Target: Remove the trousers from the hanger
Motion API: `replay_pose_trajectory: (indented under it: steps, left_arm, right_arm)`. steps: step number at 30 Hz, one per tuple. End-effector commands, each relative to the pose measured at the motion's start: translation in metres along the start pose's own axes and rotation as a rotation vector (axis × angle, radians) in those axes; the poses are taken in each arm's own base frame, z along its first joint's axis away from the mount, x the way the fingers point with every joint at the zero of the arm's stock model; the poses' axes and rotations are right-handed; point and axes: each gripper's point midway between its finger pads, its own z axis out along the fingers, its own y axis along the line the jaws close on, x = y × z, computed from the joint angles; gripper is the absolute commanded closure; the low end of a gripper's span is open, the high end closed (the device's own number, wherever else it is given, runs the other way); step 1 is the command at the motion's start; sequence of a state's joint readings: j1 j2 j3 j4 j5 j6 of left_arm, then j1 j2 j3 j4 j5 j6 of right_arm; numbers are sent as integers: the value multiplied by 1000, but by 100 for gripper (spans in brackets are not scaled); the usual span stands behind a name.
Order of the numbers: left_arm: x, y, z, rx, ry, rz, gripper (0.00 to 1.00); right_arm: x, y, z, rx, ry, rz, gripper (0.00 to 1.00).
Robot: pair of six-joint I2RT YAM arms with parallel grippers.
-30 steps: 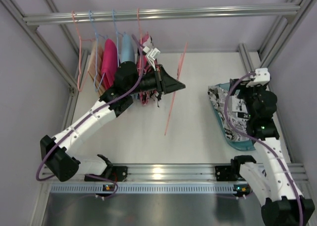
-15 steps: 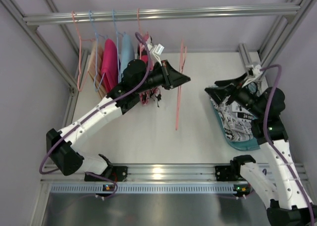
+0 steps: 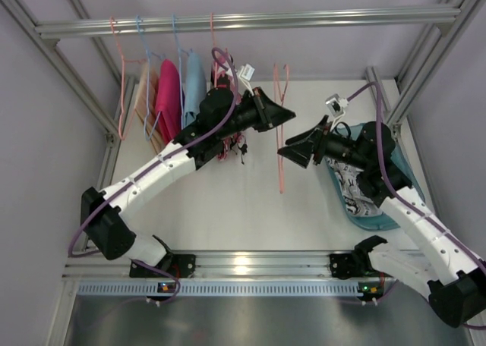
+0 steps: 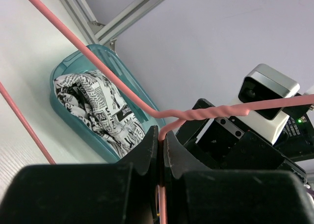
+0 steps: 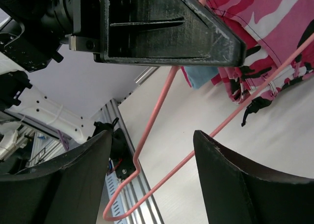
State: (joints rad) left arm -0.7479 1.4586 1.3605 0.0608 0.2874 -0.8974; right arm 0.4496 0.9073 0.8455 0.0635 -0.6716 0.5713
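My left gripper (image 3: pixel 287 116) is shut on the neck of an empty pink wire hanger (image 3: pixel 281 175) and holds it above the table; the left wrist view shows the jaws closed on the wire (image 4: pixel 161 135). My right gripper (image 3: pixel 288 155) is open just right of the hanger, and its fingers (image 5: pixel 230 180) straddle the hanger's lower wire (image 5: pixel 147 130). The black-and-white comic-print trousers (image 3: pixel 363 180) lie in a teal bin (image 3: pixel 380 221), also in the left wrist view (image 4: pixel 98 111). The pink-red patched trousers (image 3: pixel 225 147) hang on the rail behind the left arm, also in the right wrist view (image 5: pixel 260 27).
Tan (image 3: pixel 144 95), magenta (image 3: pixel 168 94) and light-blue (image 3: pixel 195 79) garments hang on hangers from the metal rail (image 3: pixel 319 17) at the back left. Frame posts stand at both sides. The teal bin sits at the table's right edge.
My left gripper carried the empty hanger to the right. My right arm swung left from over the bin and now has its open fingers around the hanger's lower wire.
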Motion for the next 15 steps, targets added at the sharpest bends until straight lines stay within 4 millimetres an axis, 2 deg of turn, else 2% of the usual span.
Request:
replay_pose_trajectory:
  steps: [1, 4, 5, 7, 8, 10, 12, 13, 14, 15]
  left_arm:
    - [-23, -28, -1, 61, -69, 4, 100]
    - [-24, -29, -1, 62, -72, 11, 100]
    - [-24, -29, -1, 63, -73, 15, 100]
    - [-28, -29, -1, 58, -87, 30, 100]
    - [-30, -30, -1, 58, -94, 37, 100]
    - [-32, -32, -2, 62, -100, 50, 100]
    - [-33, -34, -3, 67, -101, 59, 99]
    - [-34, -36, -5, 70, -106, 74, 95]
    - [-34, -36, -7, 67, -108, 83, 90]
    - [-35, -35, -8, 60, -109, 95, 74]
  right_arm:
    - [-22, 23, 9, -84, -72, -35, 32]
    - [-24, 27, 14, -97, -81, -20, 41]
    - [-24, 27, 14, -101, -80, -14, 49]
    - [-23, 34, 15, -133, -68, -26, 72]
    - [-23, 36, 14, -137, -69, -33, 86]
    - [-25, 37, 12, -134, -78, -41, 100]
    - [-27, 37, 12, -120, -79, -24, 100]
    - [-29, 39, 11, -121, -81, -22, 100]
    - [-31, 39, 10, -119, -84, -5, 100]
    - [-32, 40, 9, -119, -87, 2, 100]
